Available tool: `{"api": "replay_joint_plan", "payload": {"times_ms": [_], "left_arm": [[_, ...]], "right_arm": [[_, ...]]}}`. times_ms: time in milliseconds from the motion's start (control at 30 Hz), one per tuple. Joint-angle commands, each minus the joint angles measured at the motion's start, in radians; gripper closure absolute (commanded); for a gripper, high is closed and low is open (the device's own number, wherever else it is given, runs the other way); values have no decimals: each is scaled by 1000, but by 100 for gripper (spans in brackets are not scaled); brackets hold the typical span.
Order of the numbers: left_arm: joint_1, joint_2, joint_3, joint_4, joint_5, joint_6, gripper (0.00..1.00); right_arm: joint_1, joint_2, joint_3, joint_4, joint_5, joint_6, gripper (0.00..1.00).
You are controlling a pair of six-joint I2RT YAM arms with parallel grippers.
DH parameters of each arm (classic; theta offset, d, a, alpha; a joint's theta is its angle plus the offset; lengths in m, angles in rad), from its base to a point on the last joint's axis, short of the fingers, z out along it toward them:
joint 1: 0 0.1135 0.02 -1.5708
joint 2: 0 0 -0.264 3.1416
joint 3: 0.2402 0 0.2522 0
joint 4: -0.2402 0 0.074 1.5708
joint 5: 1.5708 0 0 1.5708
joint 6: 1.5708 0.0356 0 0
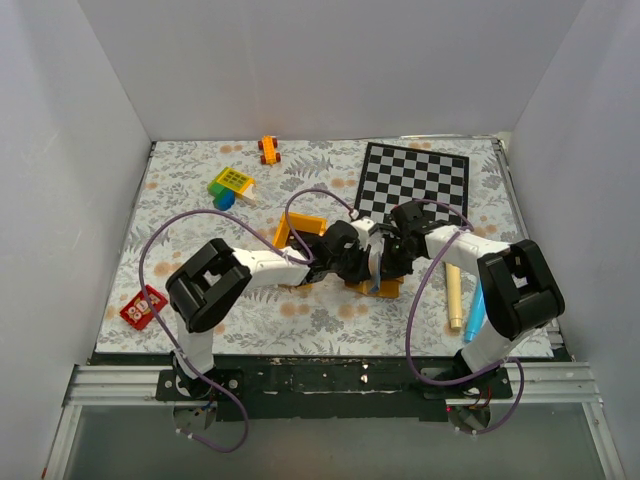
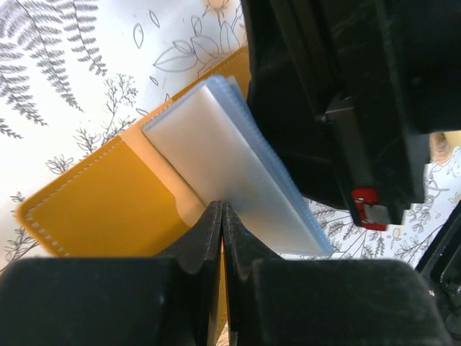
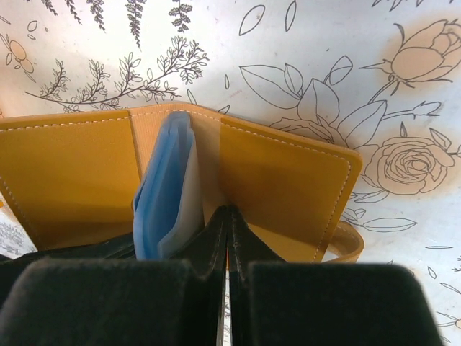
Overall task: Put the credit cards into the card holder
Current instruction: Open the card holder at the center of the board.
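**Top external view.** My left gripper (image 1: 350,262) and my right gripper (image 1: 388,258) meet at the middle of the floral-print table (image 1: 180,210). Both are at the small tan leather-like folding card holder (image 1: 386,288), which lies just near of the black-and-white chequered board (image 1: 415,180) and beside the yellow plastic bin (image 1: 298,234). No thin black plastic credit cards can be made out here; the arms cover much of the centre.

**Left wrist view.** My left fingers (image 2: 194,245) are pressed together. A sliver of tan shows in the slit between them, and their tips are at the translucent sleeves of the card holder (image 2: 101,209). The holder lies open with its pale blue-grey translucent sleeves (image 2: 223,166) fanned upward. The black body of my right arm fills the upper right.

**Right wrist view.** My right fingers (image 3: 252,238) are likewise closed, meeting over the inner face of the holder's right-hand leaf (image 3: 288,180). I judge them shut over that leaf, not gripping it, though the contact itself is hidden. The sleeves (image 3: 162,194) stand up along the fold, and the snap strap (image 3: 347,244) curls out at the right.

**Step in hand.** Holder spread open and restrained; insertion not begun.

**Next move.** One gripper must let go and locate a card while the other keeps the holder open. The card then has to enter a sleeve edge-first, aligned with the sleeve mouth.
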Motion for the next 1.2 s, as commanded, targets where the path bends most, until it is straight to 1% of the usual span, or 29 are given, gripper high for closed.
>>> {"api": "replay_joint_plan", "payload": {"times_ms": [0, 100, 300, 467, 567, 667, 833, 1167], "left_arm": [[-14, 19, 31, 13, 22, -8, 100], [-15, 33, 29, 9, 18, -8, 100], [-17, 44, 26, -1, 11, 3, 100], [-18, 42, 28, -4, 7, 6, 100], [-18, 41, 22, -5, 4, 7, 100], [-18, 39, 20, -5, 2, 6, 100], [-18, 33, 16, -5, -1, 6, 100], [-20, 29, 5, -5, -5, 3, 100]], "right_arm": [[-4, 4, -26, 27, -10, 8, 99], [-7, -26, -20, -10, 29, 8, 99], [-25, -140, 16, -125, 198, -22, 99], [-50, -236, 46, -188, 243, -38, 99], [-56, -281, 65, -205, 234, -44, 99], [-58, -296, 74, -199, 151, -48, 99], [-58, -269, 65, -179, 94, -29, 99], [-58, -194, 49, -186, 122, -36, 99]]}}
